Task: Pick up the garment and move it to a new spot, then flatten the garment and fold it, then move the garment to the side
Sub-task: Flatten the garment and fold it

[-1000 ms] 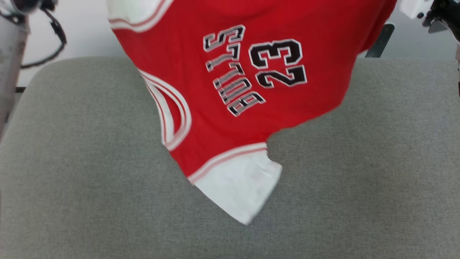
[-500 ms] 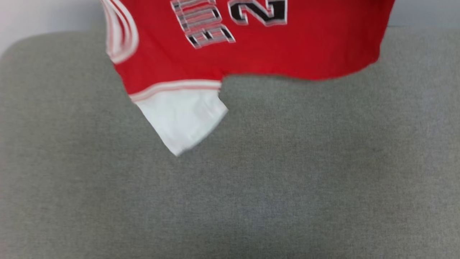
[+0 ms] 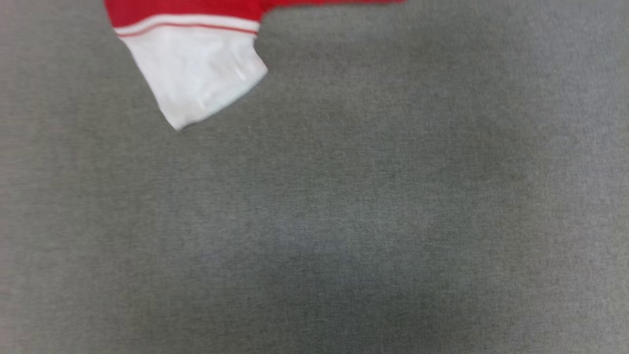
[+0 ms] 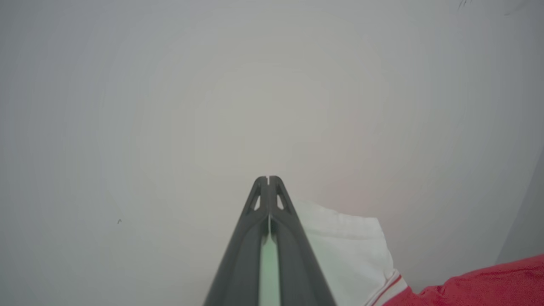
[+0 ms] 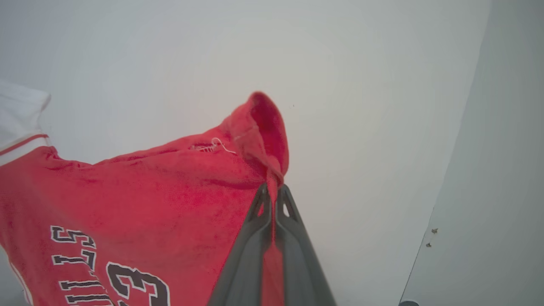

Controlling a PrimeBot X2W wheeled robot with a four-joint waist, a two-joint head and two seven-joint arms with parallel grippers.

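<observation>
"Where is the shirt point(image 5: 148, 187)?"

"Up in the air, held at two spots. It is soft red cloth with black and white letters and a 23. A white sleeve point(image 3: 196, 73) with a thin red stripe dangles over the fuzzy grey surface point(image 3: 344, 221)."

"And the hands?"

"The right hand point(image 5: 272, 191) pinches a bunched red corner, squeezed tight. The left hand point(image 4: 267, 180) is squeezed tight too, with pale cloth in between, beside a white sleeve."

Past the jaws of your left gripper point(image 4: 267, 178) you face a plain pale grey wall point(image 4: 170, 106). To the right of your right gripper point(image 5: 272, 187) jaws runs a darker grey panel point(image 5: 501, 170) carrying two small dark specks point(image 5: 434, 230). Your head view looks down on a flat grey woven fabric surface point(image 3: 344, 221).
</observation>
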